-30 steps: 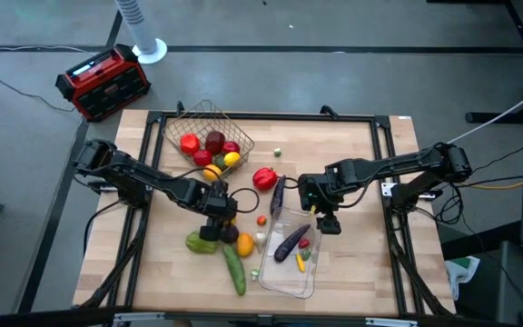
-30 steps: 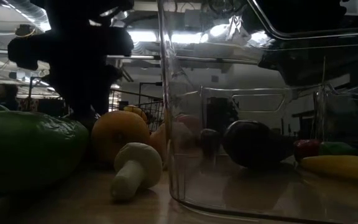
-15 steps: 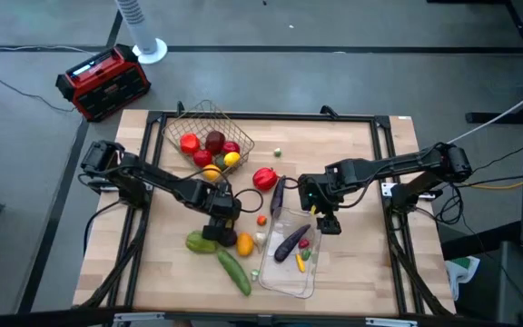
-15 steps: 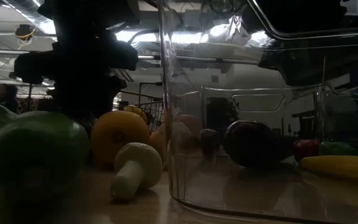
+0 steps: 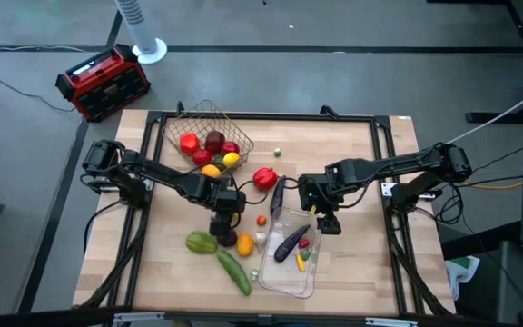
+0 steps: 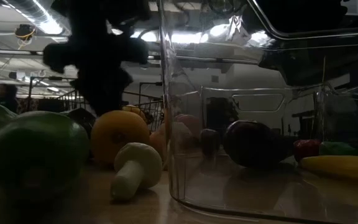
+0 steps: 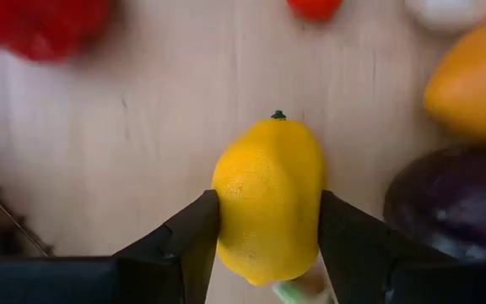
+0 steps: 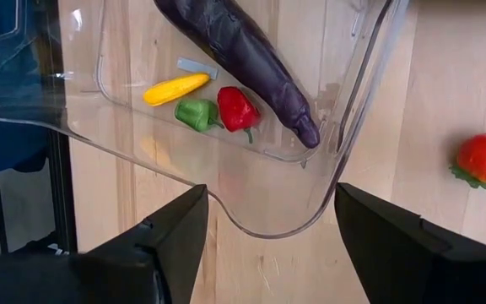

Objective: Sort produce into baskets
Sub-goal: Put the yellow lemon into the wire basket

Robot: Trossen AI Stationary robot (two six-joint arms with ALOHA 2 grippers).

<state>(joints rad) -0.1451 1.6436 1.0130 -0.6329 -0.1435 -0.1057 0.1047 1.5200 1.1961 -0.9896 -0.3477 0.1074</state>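
Note:
My left gripper point(image 5: 228, 207) is shut on a yellow lemon point(image 7: 268, 198) over the middle of the table, near the wire-mesh basket point(image 5: 182, 125), which holds red, dark red and yellow fruits. My right gripper point(image 5: 323, 218) is open and empty above the far rim of the clear plastic tray point(image 5: 309, 283). In the tray lie a purple eggplant point(image 8: 243, 59), a small yellow vegetable point(image 8: 175, 88), a green one point(image 8: 196, 114) and a red pepper point(image 8: 237, 108). An orange point(image 5: 244, 242), a dark eggplant point(image 5: 228, 236), a mushroom point(image 5: 260, 240), a green squash point(image 5: 201, 242) and a cucumber point(image 5: 233, 271) lie on the table. My left gripper pinches the lemon's two long sides point(image 7: 226, 203) between its two fingers, at the lemon's rear half. The fingers come from above, pointing down. The lemon's stem end point(image 7: 278, 116) points away from the wrist. In the low view the gripper point(image 6: 98, 81) is above the table.
A big red pepper point(image 5: 264, 178), a second purple eggplant point(image 5: 278, 193) and a small tomato point(image 5: 261, 219) lie between the two grippers. A red-and-black box point(image 5: 103, 84) stands on the floor beyond the far left corner. The table's far right part has bare wood.
My left gripper has gone a little toward the far edge and the basket. The cucumber has turned about on the table, its near end swinging toward the right edge. My right gripper has kept still.

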